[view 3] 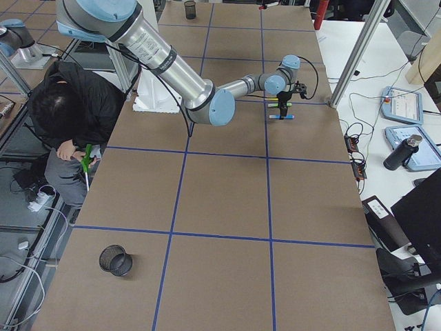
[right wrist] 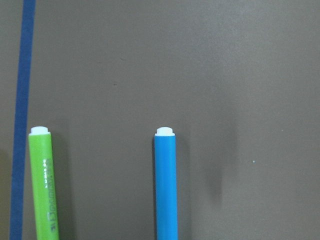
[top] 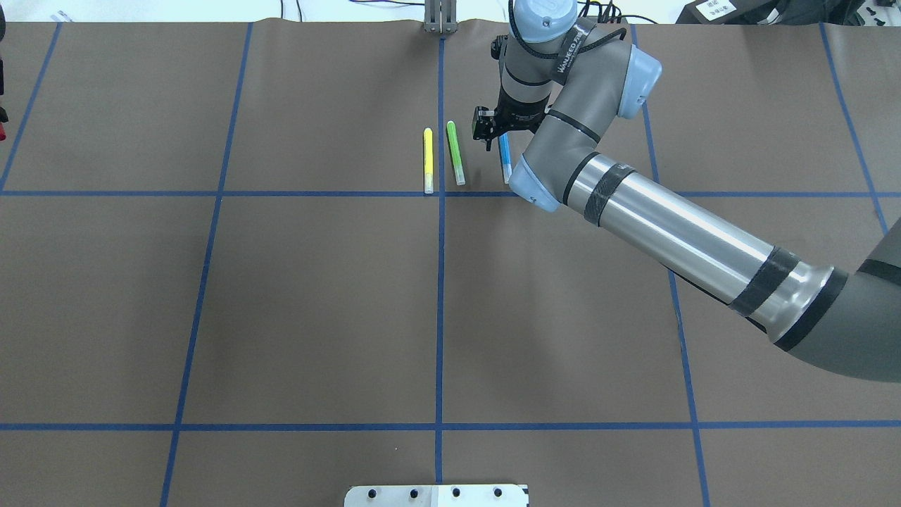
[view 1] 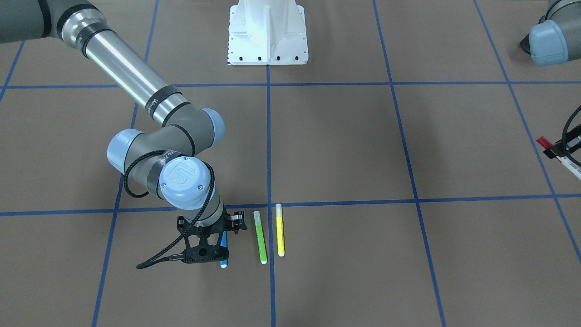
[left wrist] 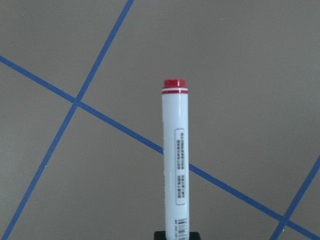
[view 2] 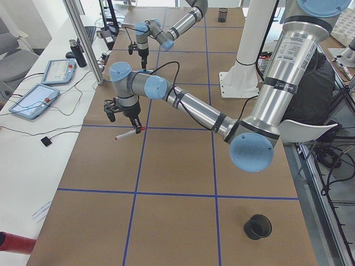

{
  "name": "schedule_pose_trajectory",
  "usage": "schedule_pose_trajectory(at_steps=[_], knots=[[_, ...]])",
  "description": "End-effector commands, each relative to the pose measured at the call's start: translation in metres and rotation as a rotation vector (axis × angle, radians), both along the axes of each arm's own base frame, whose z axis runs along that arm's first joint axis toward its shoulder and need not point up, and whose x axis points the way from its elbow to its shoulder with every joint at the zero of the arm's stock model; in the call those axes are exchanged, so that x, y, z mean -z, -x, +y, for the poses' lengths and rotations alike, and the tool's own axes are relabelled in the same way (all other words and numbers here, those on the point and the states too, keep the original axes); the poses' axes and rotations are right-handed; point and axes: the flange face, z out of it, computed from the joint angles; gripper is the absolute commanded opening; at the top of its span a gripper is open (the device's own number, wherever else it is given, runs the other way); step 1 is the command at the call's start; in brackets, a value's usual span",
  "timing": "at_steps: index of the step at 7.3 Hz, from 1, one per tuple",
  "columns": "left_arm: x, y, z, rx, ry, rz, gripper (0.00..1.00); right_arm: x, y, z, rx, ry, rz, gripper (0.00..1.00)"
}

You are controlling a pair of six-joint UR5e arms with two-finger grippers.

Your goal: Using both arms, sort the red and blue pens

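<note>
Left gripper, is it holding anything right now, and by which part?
Yes: the left gripper holds the red-capped white marker, clamped on the barrel just beside its red cap.

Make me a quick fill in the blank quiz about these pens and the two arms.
The white marker held by the left tool shows a ___ end.
The green highlighter lies ___ the yellow highlighter and the blue highlighter.
The right tool is over the blue highlighter, whose end in the right wrist view is ___.
Missing: red, between, white.
</note>
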Motion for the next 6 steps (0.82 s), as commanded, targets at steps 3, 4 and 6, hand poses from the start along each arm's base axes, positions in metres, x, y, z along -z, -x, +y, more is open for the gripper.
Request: schedule_pose_trajectory(at_steps=[3, 4, 6], knots=[[-0.026, 0.011, 0.025, -0.057, -0.016, -0.005, 0.00, -0.006, 0.011, 0.006, 0.011, 0.009, 0.008, 0.76], [-0.035, 0.020, 0.030, -0.076, -0.019, 0.024, 0.00, -0.007, 0.012, 0.007, 0.013, 0.011, 0.011, 0.72], [-0.048, 0.035, 0.041, -0.074, -0.015, 0.027, 0.00, -0.008, 0.014, 0.009, 0.016, 0.012, 0.012, 0.65]])
